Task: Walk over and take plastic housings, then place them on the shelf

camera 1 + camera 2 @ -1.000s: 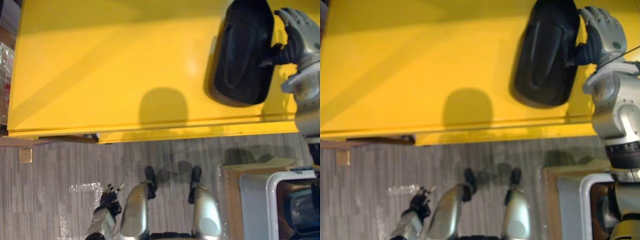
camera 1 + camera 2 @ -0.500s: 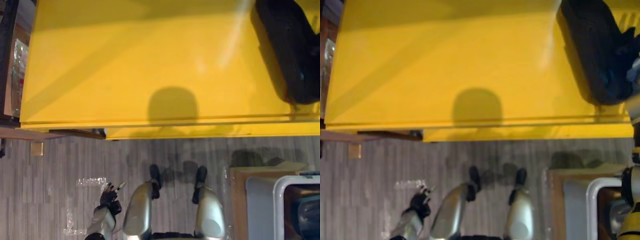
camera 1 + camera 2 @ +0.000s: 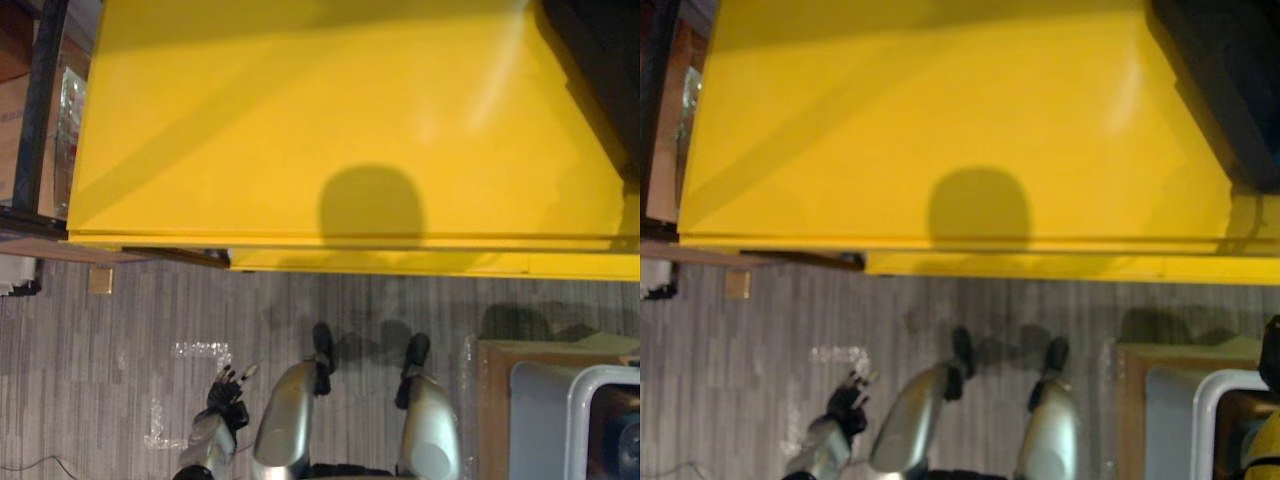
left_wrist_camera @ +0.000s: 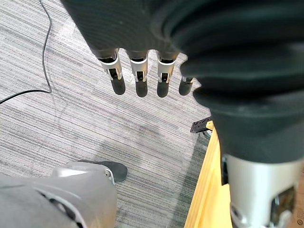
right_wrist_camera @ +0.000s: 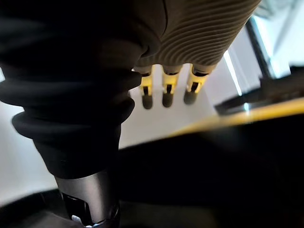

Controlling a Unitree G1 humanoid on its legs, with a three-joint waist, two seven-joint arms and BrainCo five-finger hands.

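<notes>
A black plastic housing (image 3: 605, 70) lies on the yellow shelf top (image 3: 300, 100) at its far right, partly cut off by the picture's edge. In the right wrist view my right hand (image 5: 164, 90) holds its fingers straight out above the dark housing (image 5: 213, 166), with a strip of the yellow shelf (image 5: 237, 118) beyond. My left hand (image 3: 226, 388) hangs low at my left side over the carpet. Its fingers (image 4: 137, 71) are straight and hold nothing.
A grey bin (image 3: 560, 410) on a brown box (image 3: 495, 365) stands on the floor at the lower right. A dark rack post (image 3: 45, 100) runs along the shelf's left side. A scrap of clear plastic wrap (image 3: 200, 350) lies on the carpet.
The camera has shifted, sliding the shelf rightward in the picture. The housing has turned and lies further right on the shelf. My right hand, earlier open at its edge, has gone off the right edge.
</notes>
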